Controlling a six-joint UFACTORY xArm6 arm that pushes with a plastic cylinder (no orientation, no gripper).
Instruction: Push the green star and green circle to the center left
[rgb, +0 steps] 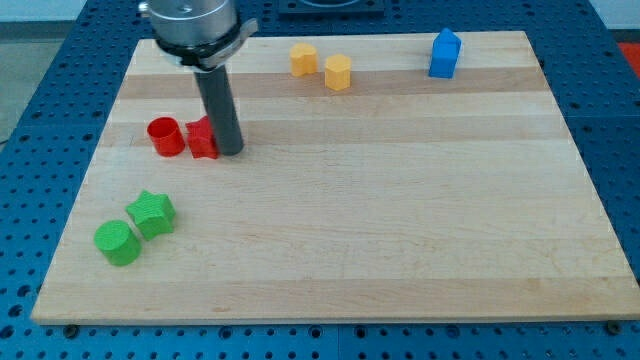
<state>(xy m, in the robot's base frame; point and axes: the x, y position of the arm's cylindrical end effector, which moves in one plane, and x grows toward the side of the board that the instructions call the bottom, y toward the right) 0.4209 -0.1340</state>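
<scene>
The green star (151, 213) lies at the board's lower left. The green circle (117, 242) touches it on its lower left side. My tip (231, 152) rests on the board at the upper left, right against the right side of a red block (203, 138). The tip is well above and to the right of the two green blocks.
A red cylinder (164, 136) stands just left of the red block. Two yellow blocks (303, 59) (338, 72) sit near the top edge at the middle. A blue block (445, 53) stands at the top right. The wooden board (400, 220) lies on a blue perforated table.
</scene>
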